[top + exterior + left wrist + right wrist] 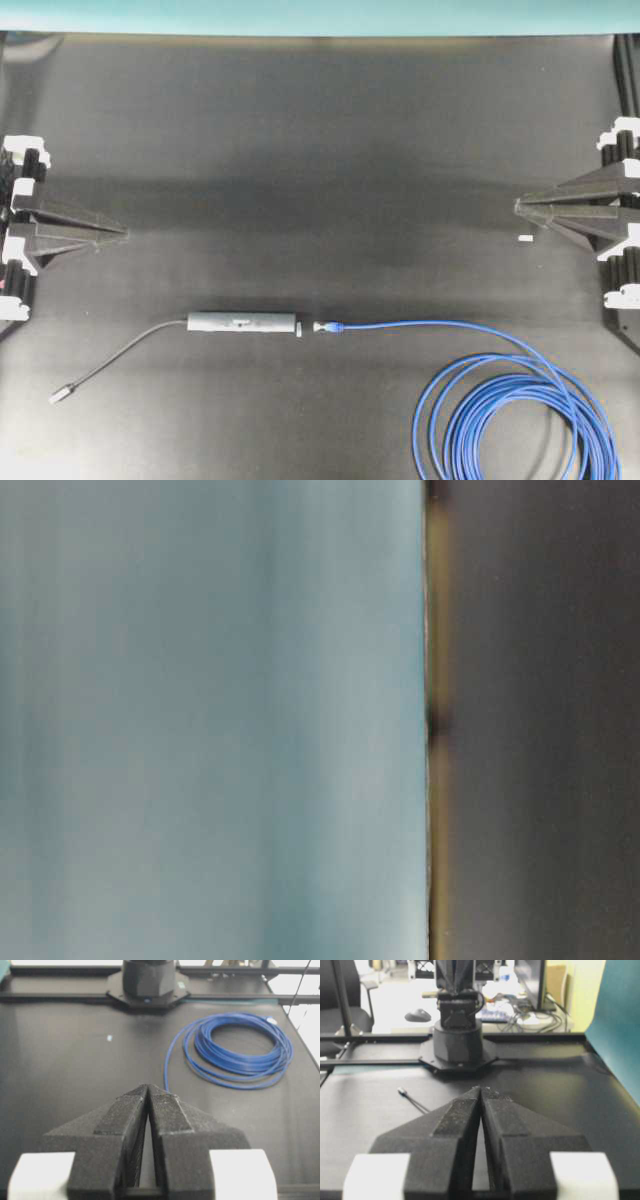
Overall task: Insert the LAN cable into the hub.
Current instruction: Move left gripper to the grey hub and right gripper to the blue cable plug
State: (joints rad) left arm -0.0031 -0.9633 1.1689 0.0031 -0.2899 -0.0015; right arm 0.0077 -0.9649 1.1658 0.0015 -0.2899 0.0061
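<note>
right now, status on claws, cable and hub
Both claws shut, empty: left claw, right claw, parked at the table edges. Blue cable plug lies just short of the hub, apparently not inserted. Nothing between them.

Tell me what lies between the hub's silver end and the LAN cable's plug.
Nothing: in the overhead view the hub and the LAN cable lie end to end, plug facing the silver end, with only a short strip of bare black mat between.
</note>
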